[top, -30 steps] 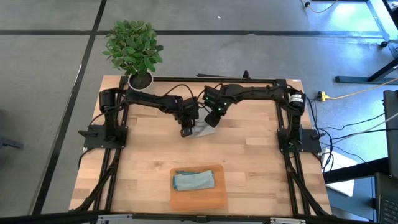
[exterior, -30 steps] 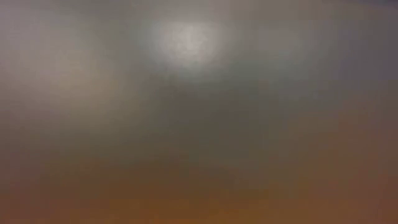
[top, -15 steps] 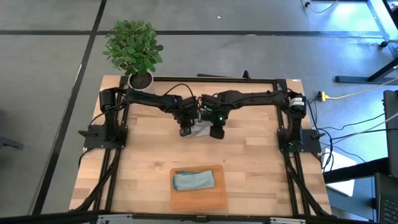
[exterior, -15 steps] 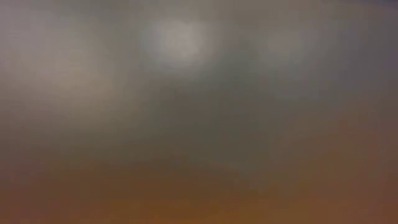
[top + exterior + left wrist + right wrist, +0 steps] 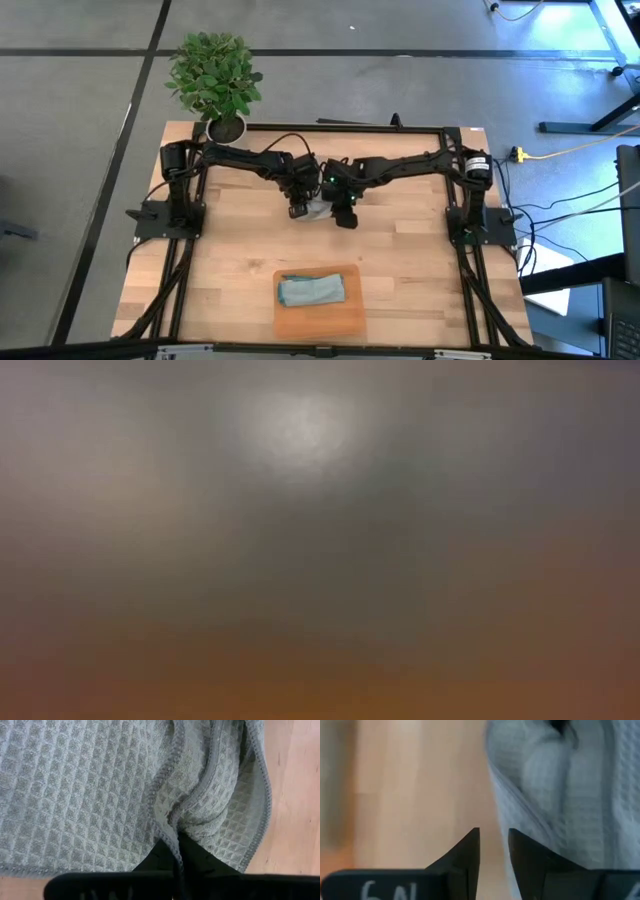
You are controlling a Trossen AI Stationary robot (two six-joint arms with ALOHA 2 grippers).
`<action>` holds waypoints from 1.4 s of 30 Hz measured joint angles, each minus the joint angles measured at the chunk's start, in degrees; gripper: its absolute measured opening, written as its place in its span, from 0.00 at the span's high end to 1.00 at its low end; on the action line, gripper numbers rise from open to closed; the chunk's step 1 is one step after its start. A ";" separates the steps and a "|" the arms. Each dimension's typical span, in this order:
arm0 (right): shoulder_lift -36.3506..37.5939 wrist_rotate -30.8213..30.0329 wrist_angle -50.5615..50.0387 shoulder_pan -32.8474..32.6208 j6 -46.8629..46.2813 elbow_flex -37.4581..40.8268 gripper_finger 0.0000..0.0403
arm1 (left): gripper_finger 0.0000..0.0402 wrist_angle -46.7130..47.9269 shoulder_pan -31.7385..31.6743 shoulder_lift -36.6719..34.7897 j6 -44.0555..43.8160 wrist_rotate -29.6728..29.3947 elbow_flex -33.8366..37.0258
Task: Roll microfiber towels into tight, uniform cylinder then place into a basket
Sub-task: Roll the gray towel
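Observation:
A light grey microfiber towel (image 5: 318, 208) lies bunched on the wooden table (image 5: 240, 250) at its far middle. My left gripper (image 5: 299, 209) is shut on the towel's left side. My right gripper (image 5: 346, 217) stands at the towel's right edge (image 5: 496, 805) with its fingers a little apart and bare wood between them. A pale blue towel (image 5: 311, 290) lies folded in the orange basket (image 5: 320, 322) at the near middle. The low view shows only blur. My left gripper pinches a bunched, hemmed fold (image 5: 172, 827) of the grey towel between its two fingers (image 5: 165, 862); several layers gather there. The fingers come from above, slanting down. The rest of the towel spreads on the table ahead of them. Whether my right gripper's finger (image 5: 530, 865) touches the towel's edge, I cannot tell.
A potted plant (image 5: 215, 80) stands at the table's far left corner. Black frame rails and cables (image 5: 180, 200) run along both sides of the table. Bare wood lies between the grey towel and the basket.
My right gripper has come down and toward the table's near edge along the grey towel's right side, rolling its wrist as it went. It now covers more of the towel than it did a second ago.

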State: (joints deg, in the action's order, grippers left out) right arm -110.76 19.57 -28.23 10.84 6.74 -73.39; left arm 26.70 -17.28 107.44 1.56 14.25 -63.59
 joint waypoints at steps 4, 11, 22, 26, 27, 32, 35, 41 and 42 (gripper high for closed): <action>0.00 -2.99 5.04 1.35 -0.68 4.17 0.74 | 1.00 -0.02 -0.02 0.00 0.01 0.23 0.00; -0.02 -4.43 11.53 3.10 -6.28 8.78 0.74 | 1.00 -0.11 0.11 -0.02 0.11 0.25 0.00; 0.04 -1.59 14.37 5.06 -11.05 10.68 0.74 | 0.99 0.07 0.10 -0.66 -2.62 -2.22 0.00; 0.00 -1.49 14.51 5.08 -11.08 10.72 0.74 | 0.92 0.95 -0.43 -2.58 -2.76 -3.21 0.04; 0.00 -1.51 14.51 5.08 -11.10 10.72 0.74 | 0.90 0.94 -0.62 -2.80 -2.94 -3.36 0.04; -0.04 -1.46 14.61 5.17 -11.21 10.72 0.74 | 0.81 1.89 -1.37 -4.00 -4.08 -3.68 0.02; -0.04 -1.46 14.71 5.19 -11.23 10.74 0.74 | 0.79 3.43 -1.95 -5.25 -4.28 -3.38 -0.44; -0.09 -1.42 14.77 5.19 -11.23 10.75 0.74 | 0.80 11.18 -2.15 -9.82 -1.51 -3.63 -4.16; -0.09 -1.42 14.77 5.19 -11.25 10.76 0.74 | 0.80 11.65 -1.92 -10.56 -0.70 -3.27 -4.69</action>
State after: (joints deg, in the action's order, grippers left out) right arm -110.85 18.15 -13.45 16.03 -4.51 -62.63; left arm 38.35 -19.19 96.87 0.87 10.98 -68.28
